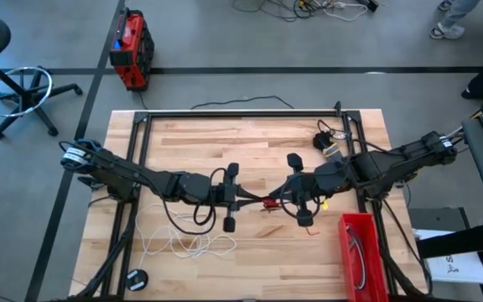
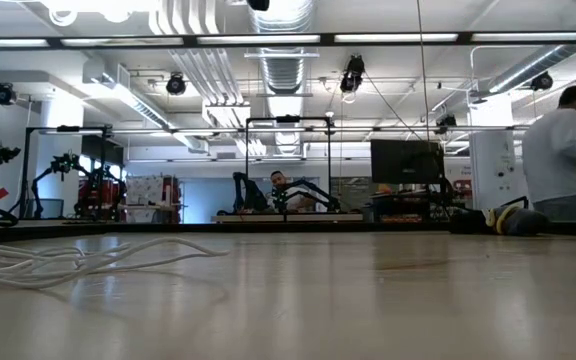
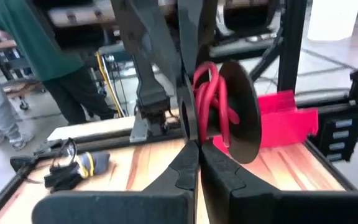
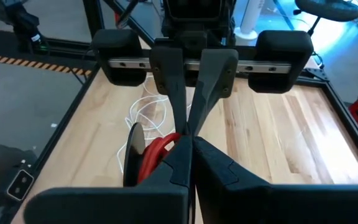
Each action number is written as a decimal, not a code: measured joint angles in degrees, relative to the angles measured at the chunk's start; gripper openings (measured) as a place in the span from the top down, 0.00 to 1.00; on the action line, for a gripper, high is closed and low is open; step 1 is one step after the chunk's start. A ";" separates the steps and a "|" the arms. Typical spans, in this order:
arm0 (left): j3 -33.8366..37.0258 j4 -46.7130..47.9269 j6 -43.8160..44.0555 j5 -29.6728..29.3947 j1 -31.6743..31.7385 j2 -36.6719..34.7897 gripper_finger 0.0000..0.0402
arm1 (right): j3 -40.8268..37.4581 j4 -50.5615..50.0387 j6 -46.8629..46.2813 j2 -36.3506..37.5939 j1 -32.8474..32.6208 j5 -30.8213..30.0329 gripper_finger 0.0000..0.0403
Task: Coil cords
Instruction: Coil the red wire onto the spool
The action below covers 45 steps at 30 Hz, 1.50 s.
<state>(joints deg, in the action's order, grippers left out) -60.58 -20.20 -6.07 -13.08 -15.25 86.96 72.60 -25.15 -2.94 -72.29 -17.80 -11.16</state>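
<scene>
Both arms are meeting nose to nose over the middle of the wooden table (image 1: 250, 143), and the red cord (image 1: 268, 202) is strung right between them. From the left wrist view the left gripper (image 1: 231, 198) has its fingers pressed together, and the red cord (image 3: 215, 102) sits as a bunch of loops around a dark round spool-like disc (image 3: 244, 112) just past the tips. From the right wrist view the right gripper (image 1: 296, 191) is also squeezed together, tips touching the other arm's tips, with the red loops (image 4: 157, 155) right beside them. I can't tell for sure which gripper actually has the cord pinched, though both look closed right at it.

Progress-wise, I'd say the red one is mid-coil: several loops are already gathered, but it's not set down anywhere.

The white cord (image 1: 187, 245) is a loose tangle on the near left part of the table, well apart from both grippers, so that one looks untouched. There's a small round black device (image 1: 137, 279) at the near left corner on the end of the white cord, and a dark bundle (image 1: 325, 141) at the far right. The red bin (image 1: 360, 252) on the near right holds something thin and curved, can't tell what.

My guess: 1 cord in hand and 1 clearly left.
</scene>
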 joint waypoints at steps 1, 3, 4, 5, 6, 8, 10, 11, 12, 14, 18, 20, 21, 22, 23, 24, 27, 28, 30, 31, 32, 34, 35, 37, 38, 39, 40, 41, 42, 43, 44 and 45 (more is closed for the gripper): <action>0.00 -0.41 -0.03 0.00 0.01 -0.07 1.00 | 0.00 -0.04 0.02 -0.03 0.02 -0.09 0.94; 0.00 -0.68 -0.03 -0.02 0.02 -0.22 1.00 | 0.01 -0.11 0.26 -0.01 0.04 -0.40 0.90; 0.00 -0.79 0.15 0.00 0.02 -0.22 1.00 | 0.26 -0.88 0.29 0.14 0.04 -0.42 0.87; 0.00 -0.77 0.49 0.00 0.04 -0.22 1.00 | 0.92 -2.47 0.39 0.17 0.04 -0.46 0.85; 0.00 -0.77 0.78 0.00 0.04 -0.22 1.00 | 1.94 -4.48 0.34 0.17 0.04 -0.64 0.82; 0.00 -0.81 1.34 -0.02 0.09 -0.28 1.00 | 4.95 -10.09 -0.85 0.18 0.04 -1.36 0.77; 0.00 -0.79 1.98 -0.70 0.13 -0.40 1.00 | 8.11 -15.72 -2.67 0.38 -0.20 -1.80 0.72; 0.00 -0.79 2.08 -1.42 0.13 -0.44 1.00 | 9.40 -18.47 -3.55 0.59 -0.64 -2.49 0.70; 0.00 -0.79 2.10 -2.38 0.09 -0.46 1.00 | 10.44 -21.07 -4.30 0.78 -1.27 -3.48 0.68; 0.00 -0.77 2.29 -3.53 0.26 -0.46 1.00 | 11.75 -25.47 -6.48 1.09 -3.11 -7.28 0.65; 0.00 -0.82 3.92 -4.62 1.41 -0.48 1.00 | 10.74 -32.43 -12.89 2.34 -8.19 -17.38 0.62; 0.00 -1.00 4.44 -4.83 2.08 -0.48 1.00 | 8.78 -33.85 -17.24 2.58 -10.81 -21.45 0.62; 0.00 -1.39 4.62 -4.93 2.33 -0.48 1.00 | 7.52 -33.53 -18.96 2.50 -12.11 -23.20 0.62; 0.00 -1.82 4.67 -4.98 2.54 -0.48 1.00 | 6.10 -32.62 -20.11 2.40 -13.31 -24.81 0.63; 0.00 -2.27 4.68 -4.96 2.70 -0.48 1.00 | 4.78 -31.44 -20.55 2.25 -14.33 -26.19 0.63; 0.00 -2.69 4.69 -4.78 2.84 -0.48 1.00 | 3.58 -29.82 -20.65 2.03 -15.09 -27.55 0.64; 0.00 -3.65 4.33 -3.08 2.99 -0.33 1.00 | 1.91 -24.90 -18.76 1.82 -16.07 -29.77 0.65; 0.00 -3.66 3.73 -1.93 2.99 -0.33 1.00 | 1.90 -23.91 -17.87 1.76 -16.07 -30.04 0.66; 0.00 -3.70 2.97 -0.99 2.70 -0.33 1.00 | 2.06 -21.64 -15.10 1.84 -16.02 -30.24 0.67; 0.00 -3.68 2.50 -0.95 2.52 -0.33 1.00 | 2.14 -20.67 -13.65 2.03 -16.04 -30.38 0.67; 0.00 -3.67 1.98 -0.92 2.38 -0.33 1.00 | 2.44 -19.70 -12.44 2.07 -16.04 -30.45 0.68; 0.00 -3.69 0.83 -0.91 2.06 -0.33 1.00 | 3.05 -17.84 -10.56 2.12 -16.07 -30.51 0.70; 0.00 -3.68 0.29 -0.89 1.98 -0.32 1.00 | 3.23 -17.47 -9.85 2.12 -16.07 -30.53 0.71; 0.02 -3.66 -0.18 -0.90 1.92 -0.31 1.00 | 3.58 -17.57 -9.46 2.10 -16.07 -30.46 0.73; 0.02 -3.60 -0.27 -0.90 1.95 -0.31 1.00 | 3.76 -17.57 -9.46 2.10 -16.07 -30.41 0.74; 0.02 -3.44 -0.31 -0.90 1.95 -0.31 1.00 | 4.00 -17.57 -9.45 2.10 -16.07 -30.19 0.75; 0.02 -3.19 -0.33 -0.91 1.95 -0.31 1.00 | 4.26 -17.51 -9.40 2.10 -16.07 -29.53 0.76; 0.02 -2.92 -0.33 -0.94 1.95 -0.31 1.00 | 4.55 -17.59 -9.29 2.10 -16.16 -28.85 0.77; 0.03 -2.54 -0.33 -1.15 1.95 -0.31 1.00 | 4.85 -17.58 -9.08 2.10 -16.46 -28.13 0.78; 0.07 -2.10 -0.33 -1.46 1.95 -0.31 1.00 | 5.19 -17.54 -8.85 2.10 -16.91 -27.54 0.79; 0.09 -1.66 -0.35 -1.85 1.95 -0.31 1.00 | 5.52 -17.54 -8.51 2.10 -17.31 -27.38 0.79; 0.09 -1.22 -0.35 -2.46 1.95 -0.31 1.00 | 5.76 -17.54 -8.31 2.10 -17.66 -27.38 0.80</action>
<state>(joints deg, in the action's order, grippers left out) -60.49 -21.43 -6.42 -15.54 -13.30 86.65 78.36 -42.69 -11.25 -70.19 -35.46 -38.54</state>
